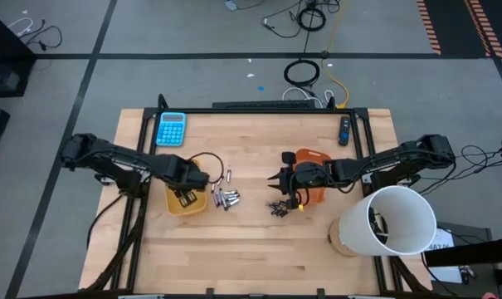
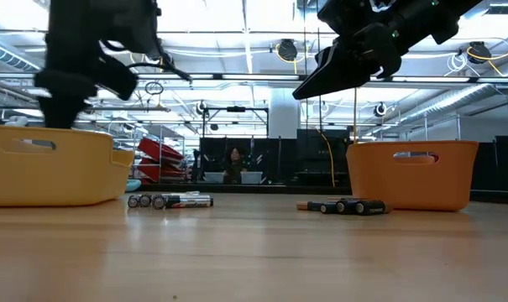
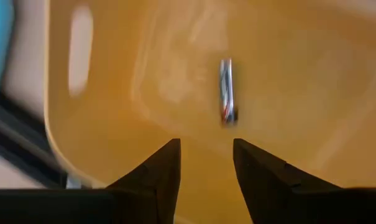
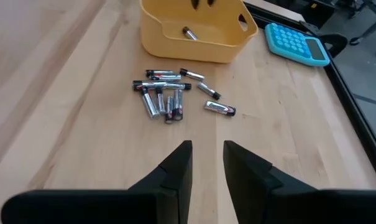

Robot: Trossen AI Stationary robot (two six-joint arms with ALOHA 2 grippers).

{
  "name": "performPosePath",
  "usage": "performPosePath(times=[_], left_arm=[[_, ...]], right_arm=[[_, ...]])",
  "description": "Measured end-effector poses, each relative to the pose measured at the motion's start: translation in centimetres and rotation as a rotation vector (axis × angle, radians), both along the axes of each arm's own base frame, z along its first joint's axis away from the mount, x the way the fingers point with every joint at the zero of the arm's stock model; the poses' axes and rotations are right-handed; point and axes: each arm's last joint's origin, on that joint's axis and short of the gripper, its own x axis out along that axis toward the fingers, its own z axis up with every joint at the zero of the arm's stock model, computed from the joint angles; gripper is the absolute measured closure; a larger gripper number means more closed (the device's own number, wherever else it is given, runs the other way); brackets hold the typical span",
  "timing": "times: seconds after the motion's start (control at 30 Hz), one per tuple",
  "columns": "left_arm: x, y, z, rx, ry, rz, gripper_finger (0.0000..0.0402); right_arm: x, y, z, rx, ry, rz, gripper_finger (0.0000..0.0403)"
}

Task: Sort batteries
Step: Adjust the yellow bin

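My left gripper (image 3: 206,152) hangs open over the inside of the yellow tray (image 1: 187,208). One silvery battery (image 3: 227,99) shows against the tray's floor just beyond the fingertips. More silvery-grey batteries (image 1: 226,198) lie in a loose pile on the table right of that tray; the same pile (image 4: 166,99) shows in the right wrist view. My right gripper (image 1: 282,184) is open and empty, above the table at the left side of the orange tray (image 1: 314,189). Small dark batteries (image 1: 277,208) lie on the wood in front of it.
A blue calculator (image 1: 171,129) lies near the far left corner, and a dark remote-like stick (image 1: 344,129) near the far right. A large white cylinder (image 1: 392,220) lies at the right near corner. A black frame rail (image 1: 259,109) runs along the far edge.
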Motion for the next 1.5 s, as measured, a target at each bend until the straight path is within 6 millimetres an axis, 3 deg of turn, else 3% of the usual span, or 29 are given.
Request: performPosePath(times=[0.37,0.7,0.83,1.1,1.5], left_arm=[[2.3,2.8,-1.7,0.066,-0.127,-0.226,0.0286],[3.7,5.6,-5.5,0.003,-0.021,-0.113,0.0286],[4.0,5.9,-6.3,0.006,0.019,-0.24,0.0286],[5.0,5.6,-6.4,0.143,0.06,-0.611,0.0286],[6.2,5.1,-4.8,0.304,0.139,-0.776,0.0286]], right_arm=[[0.0,0.0,0.1,-0.015,-0.006,0.01,0.0319],[0.0,0.0,0.0,-0.016,0.001,0.01,0.0319],[0.0,0.0,0.0,-0.016,0.001,0.01,0.0319],[0.0,0.0,0.0,-0.016,0.002,0.011,0.0319],[0.0,0.0,-0.1,-0.017,0.01,0.011,0.0319]])
